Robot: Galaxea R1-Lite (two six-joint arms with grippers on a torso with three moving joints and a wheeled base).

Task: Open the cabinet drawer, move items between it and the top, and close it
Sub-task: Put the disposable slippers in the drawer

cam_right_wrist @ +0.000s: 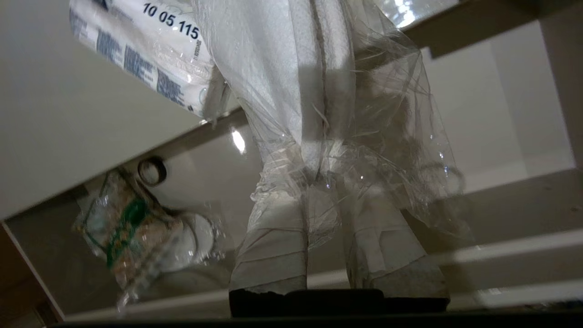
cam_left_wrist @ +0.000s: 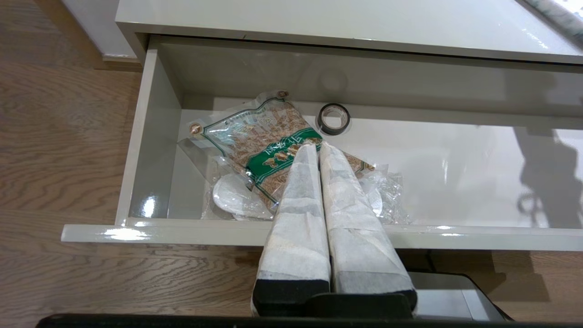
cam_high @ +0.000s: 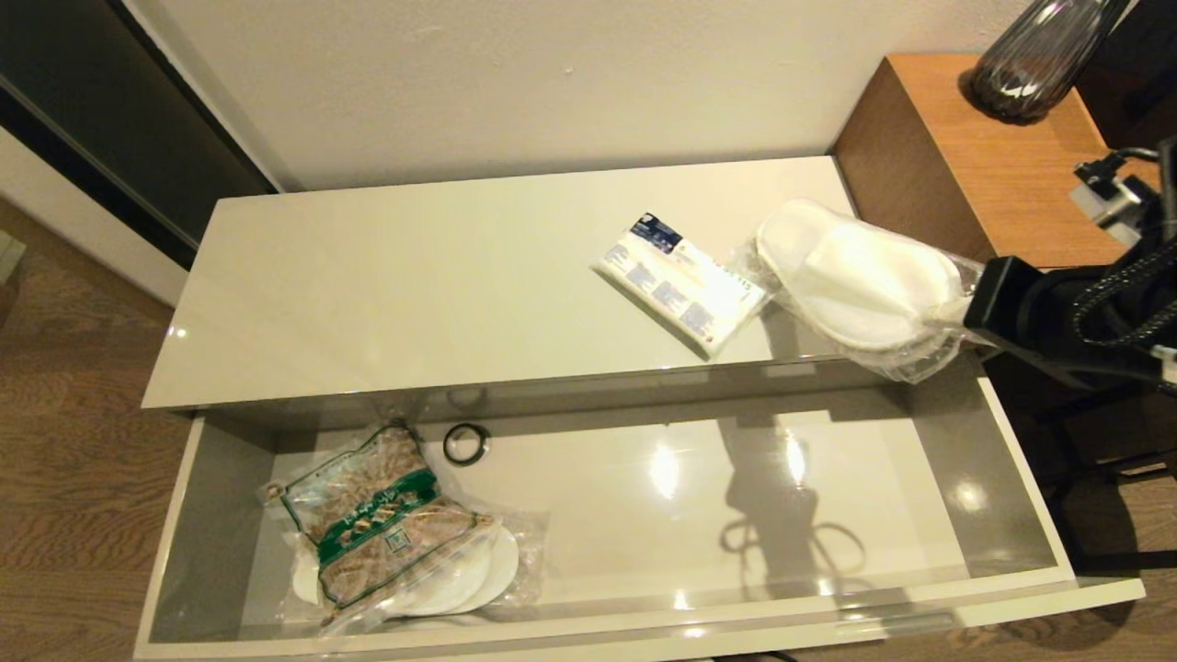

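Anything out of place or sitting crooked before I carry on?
Nothing spilled or damaged. The white packet lies askew on the top, one corner just past its front edge. The right gripper holds the bagged slippers above the drawer. A black ring sits loose in the drawer.

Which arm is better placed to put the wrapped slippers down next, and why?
Right. The right gripper is shut on the wrapped slippers, holding them above the top near the open cabinet drawer. The left gripper is shut, empty, in front of the drawer.
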